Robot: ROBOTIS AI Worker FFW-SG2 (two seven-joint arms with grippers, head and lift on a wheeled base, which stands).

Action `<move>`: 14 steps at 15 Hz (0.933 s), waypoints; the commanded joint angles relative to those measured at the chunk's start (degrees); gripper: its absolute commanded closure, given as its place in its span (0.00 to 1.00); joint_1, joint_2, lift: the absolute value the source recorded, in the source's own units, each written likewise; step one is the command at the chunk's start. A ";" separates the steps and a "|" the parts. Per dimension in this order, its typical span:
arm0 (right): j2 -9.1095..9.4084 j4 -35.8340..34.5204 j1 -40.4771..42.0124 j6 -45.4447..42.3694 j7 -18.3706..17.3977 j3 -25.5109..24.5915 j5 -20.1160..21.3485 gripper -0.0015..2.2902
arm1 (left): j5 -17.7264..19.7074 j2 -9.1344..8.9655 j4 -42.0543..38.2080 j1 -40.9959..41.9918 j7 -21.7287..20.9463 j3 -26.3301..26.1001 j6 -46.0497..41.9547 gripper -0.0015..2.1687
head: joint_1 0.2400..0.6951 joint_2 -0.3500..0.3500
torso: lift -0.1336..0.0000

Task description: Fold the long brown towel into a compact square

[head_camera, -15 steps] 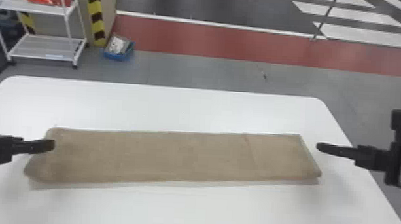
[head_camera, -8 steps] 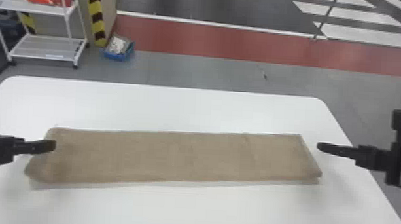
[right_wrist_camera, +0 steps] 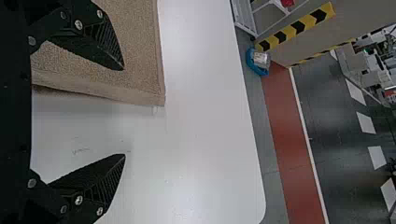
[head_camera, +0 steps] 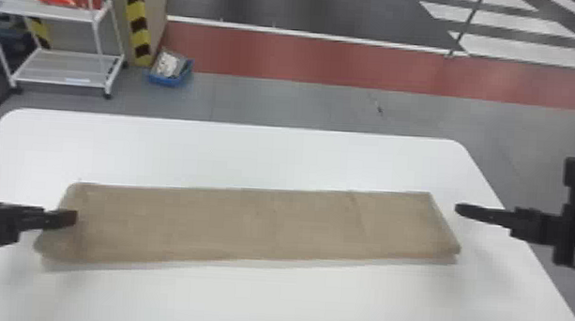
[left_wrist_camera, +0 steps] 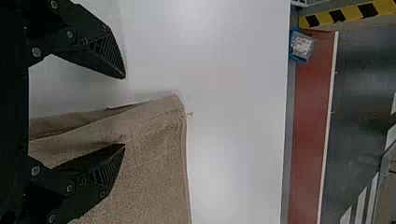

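The brown towel (head_camera: pixel 250 226) lies as a long flat strip across the table, its left end rounded and layered. At that end my left gripper (head_camera: pixel 70 219) hangs over the cloth. In the left wrist view the left gripper (left_wrist_camera: pixel 125 112) is open, one finger above the towel (left_wrist_camera: pixel 159 158) and the other past its edge. Just beyond the towel's right end is my right gripper (head_camera: pixel 460 210). The right wrist view shows the right gripper (right_wrist_camera: pixel 124 113) open, with one finger over the towel (right_wrist_camera: pixel 135 51) and the other over bare table. Neither holds cloth.
The white table (head_camera: pixel 263 156) extends behind and in front of the towel. Beyond it on the floor stand a white shelf cart (head_camera: pixel 66 68) and a blue bin (head_camera: pixel 170 71), both at the back left, near a striped post (head_camera: pixel 136 20).
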 commanded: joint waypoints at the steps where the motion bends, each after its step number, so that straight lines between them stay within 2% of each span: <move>1: 0.00 -0.02 -0.02 0.00 0.09 -0.01 -0.01 0.11 | -0.10 0.35 0.03 -0.09 -0.09 -0.18 0.77 0.23 | 1.00 0.27 | 0.07; 3: 0.00 -0.11 -0.02 0.00 0.09 -0.18 -0.10 0.11 | -0.89 0.26 0.03 -0.35 -0.17 -0.44 1.47 0.34 | 1.00 0.27 | 0.07; 5: 0.00 -0.37 0.07 0.00 0.18 -0.27 -0.36 0.11 | -0.80 0.17 -0.06 -0.44 -0.09 -0.44 2.00 0.50 | 1.00 0.27 | 0.07; 7: -0.09 -0.46 0.33 0.00 0.18 -0.36 -0.45 0.11 | 0.25 0.26 -0.24 -0.88 -0.53 0.00 3.23 0.51 | 1.00 0.27 | 0.07; 8: -0.09 -0.55 0.42 0.00 0.18 -0.36 -0.45 0.11 | 0.78 0.17 -0.59 -1.32 -0.88 0.35 5.69 0.55 | 1.00 0.27 | 0.07; 9: 0.00 -0.63 0.51 0.18 0.18 -0.27 -0.45 0.11 | 1.48 0.08 -1.47 -1.49 -0.79 0.62 7.10 0.66 | 1.00 0.27 | 0.07; 10: 0.00 -0.72 0.69 0.35 0.18 -0.36 -0.45 0.11 | 2.36 0.00 -2.61 -1.67 -0.79 1.23 9.03 0.66 | 1.00 0.27 | 0.07; 11: 0.00 -0.81 0.77 0.35 0.18 -0.36 -0.45 0.11 | 4.38 0.08 -3.93 -1.93 -0.88 2.37 11.67 0.66 | 1.00 0.26 | 0.07; 14: 0.18 -1.78 0.95 1.23 0.26 -0.36 -0.54 0.11 | 13.70 0.00 -5.69 -2.99 -0.88 5.98 16.42 0.66 | 1.00 0.24 | 0.07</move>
